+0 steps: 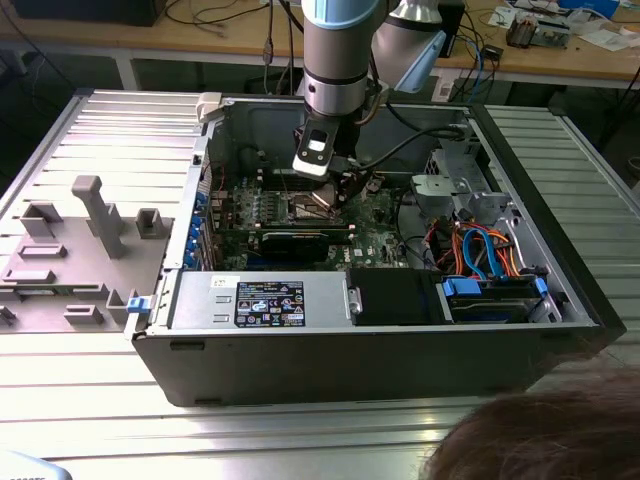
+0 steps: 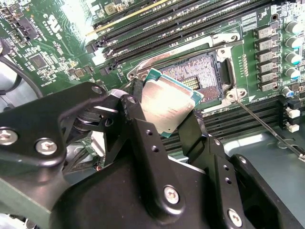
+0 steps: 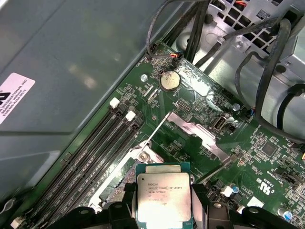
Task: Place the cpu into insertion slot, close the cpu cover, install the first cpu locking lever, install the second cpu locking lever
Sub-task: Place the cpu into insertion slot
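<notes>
Step 1, cpu placement: my gripper (image 2: 164, 114) is clamped on the cpu (image 2: 169, 100) by its edges. The chip's tilted, hovering just over the insertion slot (image 2: 202, 71), not yet seated. Imo seating needs it level & square w/ the recess, no force.

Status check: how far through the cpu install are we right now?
Done: nothing is seated yet. In hand: the gripper is shut on the cpu, held at the insertion slot but not in it; the slot's pin field lies bare. Left: seating it, closing the open cpu cover, and latching both levers; one locking lever juts free.
</notes>
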Motion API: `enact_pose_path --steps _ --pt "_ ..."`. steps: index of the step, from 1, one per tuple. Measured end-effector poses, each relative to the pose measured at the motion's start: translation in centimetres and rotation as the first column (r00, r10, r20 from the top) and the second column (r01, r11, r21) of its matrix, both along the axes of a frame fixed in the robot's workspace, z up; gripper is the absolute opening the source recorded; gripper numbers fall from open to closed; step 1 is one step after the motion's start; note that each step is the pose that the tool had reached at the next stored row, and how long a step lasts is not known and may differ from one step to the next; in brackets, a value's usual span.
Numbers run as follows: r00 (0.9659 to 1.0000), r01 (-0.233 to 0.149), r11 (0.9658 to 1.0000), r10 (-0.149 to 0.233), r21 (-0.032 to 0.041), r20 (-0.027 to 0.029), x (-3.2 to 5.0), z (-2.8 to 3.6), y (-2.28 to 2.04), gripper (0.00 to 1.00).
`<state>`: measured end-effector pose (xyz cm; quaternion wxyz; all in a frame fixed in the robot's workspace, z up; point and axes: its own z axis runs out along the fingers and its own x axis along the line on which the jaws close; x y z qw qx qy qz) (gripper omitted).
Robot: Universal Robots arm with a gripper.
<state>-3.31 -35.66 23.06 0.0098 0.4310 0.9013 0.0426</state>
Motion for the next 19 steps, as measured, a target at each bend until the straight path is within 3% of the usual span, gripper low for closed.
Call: enact_pose_path --steps 19 --pt "0.9995 0.031 0.9995 -0.031 -0.0001 0.0 0.0 0.0 0.0 0.55"
